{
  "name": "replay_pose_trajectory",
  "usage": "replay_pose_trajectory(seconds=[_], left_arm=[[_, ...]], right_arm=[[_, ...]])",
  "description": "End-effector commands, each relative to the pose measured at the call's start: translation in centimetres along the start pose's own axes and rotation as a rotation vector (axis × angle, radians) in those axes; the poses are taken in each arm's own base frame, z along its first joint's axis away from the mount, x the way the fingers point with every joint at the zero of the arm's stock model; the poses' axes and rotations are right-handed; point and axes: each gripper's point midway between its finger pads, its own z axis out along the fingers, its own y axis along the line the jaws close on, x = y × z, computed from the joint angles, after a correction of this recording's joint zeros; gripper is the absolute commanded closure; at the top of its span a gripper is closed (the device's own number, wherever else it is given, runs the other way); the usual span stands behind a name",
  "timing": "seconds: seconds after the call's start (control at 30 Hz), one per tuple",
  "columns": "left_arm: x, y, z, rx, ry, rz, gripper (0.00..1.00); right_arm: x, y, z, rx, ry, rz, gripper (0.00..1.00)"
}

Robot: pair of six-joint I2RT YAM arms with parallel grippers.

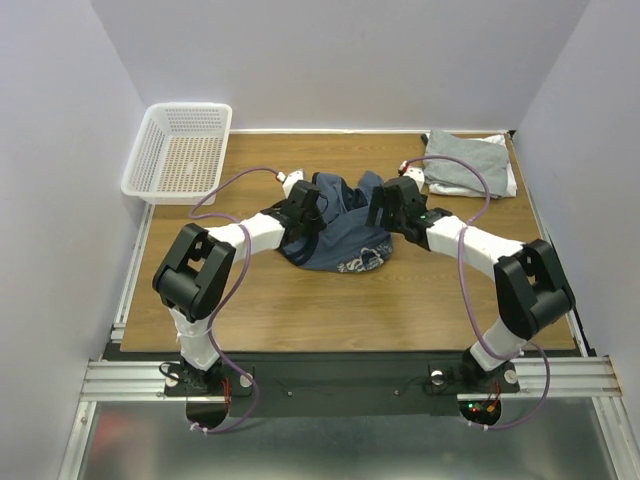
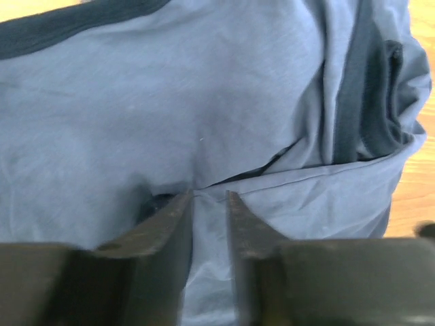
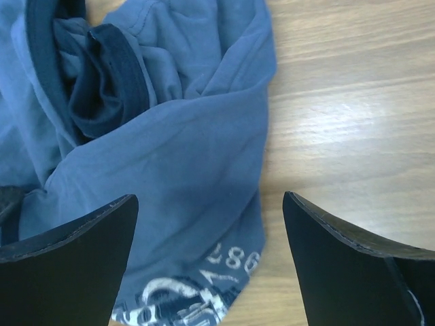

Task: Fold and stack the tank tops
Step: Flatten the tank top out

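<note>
Navy tank top point(image 1: 340, 235) lies crumpled mid-frame on the table point(image 1: 400, 300). Left gripper point(image 2: 207, 200) pinches a fabric fold; right gripper point(image 3: 211, 224) hovers, jaws apart, and should bite the hem edge squarely before spreading.

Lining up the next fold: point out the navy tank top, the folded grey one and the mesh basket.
navy tank top point(image 1: 335, 240), top view, middle of the crumpled body.
folded grey tank top point(image 1: 465, 160), top view, its upper face.
mesh basket point(image 1: 150, 190), top view, near rim.

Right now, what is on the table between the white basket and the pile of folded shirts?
In the top view, the crumpled navy tank top lies between the basket and the folded pile, with both grippers over it.
</note>
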Motion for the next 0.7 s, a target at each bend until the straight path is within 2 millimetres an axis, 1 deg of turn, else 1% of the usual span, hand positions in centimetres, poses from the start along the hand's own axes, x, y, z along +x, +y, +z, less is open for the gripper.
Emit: replay_pose_trajectory(seconds=[0.0,0.03,0.07,0.13,0.17,0.27,0.3,0.4,0.47,0.53,0.67], left_arm=[[-0.3,-1.2,-1.1,0.052,-0.023,-0.008,0.8],[-0.5,-1.5,-1.5,0.062,-0.032,-0.01,0.84],[-0.2,-1.2,-1.6,0.055,-0.027,-0.006,0.88],[-0.1,-0.8,-1.9,0.048,-0.032,0.0,0.95],[0.0,-0.3,-2.1,0.036,-0.037,0.0,1.0],[0.4,0.5,-2.6,0.022,-0.039,0.004,1.0],[0.4,0.7,-2.7,0.016,-0.043,0.003,0.85],[0.2,1.0,-3.2,0.015,-0.059,-0.001,0.56],[0.3,1.1,-3.0,0.01,-0.057,0.001,0.52],[0.4,1.1,-2.7,0.007,-0.048,0.005,0.51],[0.7,1.1,-2.0,-0.002,-0.041,0.0,0.51]], right_arm=[[-2.7,1.2,1.2,-0.035,-0.052,0.024,0.07],[-2.8,1.2,1.5,-0.032,-0.054,0.029,0.07],[-2.9,1.1,1.8,-0.032,-0.051,0.036,0.07],[-3.5,0.9,2.6,-0.029,-0.05,0.052,0.07],[-3.8,0.8,3.1,-0.029,-0.049,0.068,0.07],[-4.4,1.0,3.6,-0.044,-0.047,0.084,0.08],[-4.7,1.1,3.5,-0.046,-0.052,0.089,0.08],[-4.8,1.3,3.3,-0.058,-0.055,0.097,0.08],[-4.6,1.3,3.2,-0.063,-0.05,0.104,0.08],[-4.1,1.2,3.1,-0.065,-0.042,0.106,0.08],[-3.8,1.0,3.2,-0.065,-0.039,0.105,0.08]])
